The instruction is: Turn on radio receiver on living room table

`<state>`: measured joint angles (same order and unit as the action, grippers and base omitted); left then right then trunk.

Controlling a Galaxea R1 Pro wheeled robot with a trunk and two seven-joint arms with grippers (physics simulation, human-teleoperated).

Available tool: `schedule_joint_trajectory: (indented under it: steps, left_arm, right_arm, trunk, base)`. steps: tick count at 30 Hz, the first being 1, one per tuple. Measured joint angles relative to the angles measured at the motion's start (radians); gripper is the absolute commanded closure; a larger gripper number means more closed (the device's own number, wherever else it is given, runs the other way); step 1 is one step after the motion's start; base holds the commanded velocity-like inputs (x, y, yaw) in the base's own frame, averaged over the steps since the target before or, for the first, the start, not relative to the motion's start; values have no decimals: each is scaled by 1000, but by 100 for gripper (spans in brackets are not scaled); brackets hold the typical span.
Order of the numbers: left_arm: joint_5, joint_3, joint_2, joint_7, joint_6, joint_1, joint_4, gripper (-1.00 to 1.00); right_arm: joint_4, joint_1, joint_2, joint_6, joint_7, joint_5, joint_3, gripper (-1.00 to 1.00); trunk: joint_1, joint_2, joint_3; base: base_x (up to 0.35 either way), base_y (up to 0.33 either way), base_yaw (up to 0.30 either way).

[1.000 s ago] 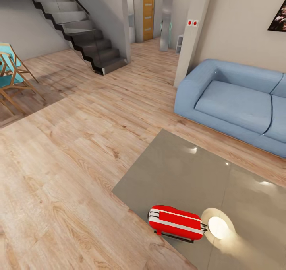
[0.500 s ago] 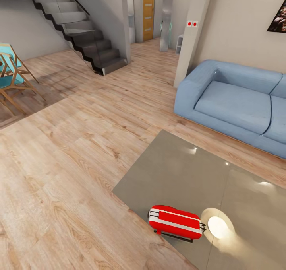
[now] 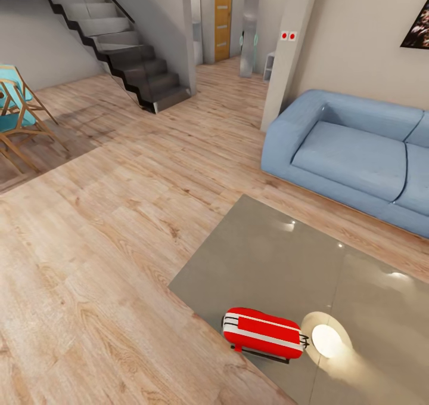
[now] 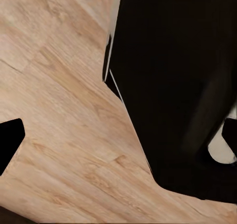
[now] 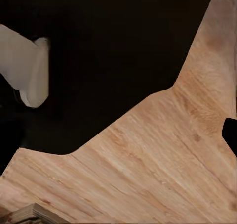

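Bright, even, soft light over the whole head view, sharp from near to far. Strong round glare on the glossy table (image 3: 268,256), just beside the radio receiver (image 3: 264,332), with smaller pale reflections farther along the top. Thin dark shadow under the radio. Soft shadow on the wood floor (image 3: 107,226) below the staircase (image 3: 119,47) and near the wooden chair (image 3: 18,118). Straight lines leaning outward toward the edges, as from a wide lens. In both wrist views, slightly soft floor grain and large, almost black masses without detail; one pale patch lit inside each
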<state>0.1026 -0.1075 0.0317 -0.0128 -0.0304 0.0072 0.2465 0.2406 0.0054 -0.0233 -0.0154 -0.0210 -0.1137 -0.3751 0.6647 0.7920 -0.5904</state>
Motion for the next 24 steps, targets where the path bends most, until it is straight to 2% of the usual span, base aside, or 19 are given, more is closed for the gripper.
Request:
schedule_joint_trajectory:
  steps: [1, 2, 4, 5, 6, 7, 8, 9, 10, 11, 15, 19, 23, 24]
  left_arm:
    - [0, 0, 1, -1, 9, 0, 33, -100]
    - [0, -1, 2, -1, 37, 0, 99, -100]
    - [0, -2, 2, -2, 79, 0, 174, -100]
    - [1, -1, 3, -2, 130, 0, 252, -100]
    - [1, -2, 3, -2, 161, 0, 299, -100]
    - [4, -4, 3, -5, 315, 1, 416, -100]
    - [5, -5, 2, -6, 377, 0, 601, -100]
    - [6, -6, 2, -7, 404, 0, 660, -100]
    - [7, -6, 1, -8, 469, 0, 753, -100]
    - [7, -6, 1, -9, 503, 0, 809, -100]
    - [8, -5, -2, -10, 561, 0, 913, -100]
    - [8, -5, -2, -11, 577, 0, 962, -100]
    - [9, -5, -1, -30, 582, 0, 1000, -100]
    - [10, -4, -1, -54, 583, -1, 1016, -100]
  right_arm:
    - [52, 0, -4, 19, 1, -1, -2, -100]
    - [159, -2, -17, 76, 2, -1, -3, -100]
    - [286, -2, -39, 156, 3, -2, -1, -100]
    - [401, -3, -68, 251, 3, -4, 1, -100]
    - [471, -2, -84, 305, 3, -5, 2, -100]
    - [617, -2, -150, 530, 7, -7, 15, -100]
    - [805, -2, -175, 603, 12, -6, 26, -100]
    - [943, -3, -185, 630, 17, -8, 32, -100]
    - [1047, -3, -212, 680, 42, -4, 45, -100]
    - [1116, -3, -228, 704, 67, -5, 52, -100]
    - [1247, -2, -268, 754, 139, -8, 60, -100]
    - [1305, -6, -281, 777, 167, -10, 62, -100]
    - [1326, -67, -286, 803, 178, -9, 66, -100]
    - [1331, -130, -292, 844, 180, -6, 76, -100]
  trunk:
    - [0, 0, 0]
    - [0, 0, 0]
    - [0, 0, 0]
    - [0, 0, 0]
    - [0, 0, 0]
    - [0, 0, 0]
    - [0, 0, 0]
    - [0, 0, 0]
    - [0, 0, 0]
    - [0, 0, 0]
    - [0, 0, 0]
    - [0, 0, 0]
    - [0, 0, 0]
    - [0, 0, 0]
  base:
    - [0, 0, 0]
    - [0, 0, 0]
    - [0, 0, 0]
    - [0, 0, 0]
    - [0, 0, 0]
    - [0, 0, 0]
    - [0, 0, 0]
    - [0, 0, 0]
    - [0, 0, 0]
    - [0, 0, 0]
    - [0, 0, 0]
    - [0, 0, 0]
    - [0, 0, 0]
    - [0, 0, 0]
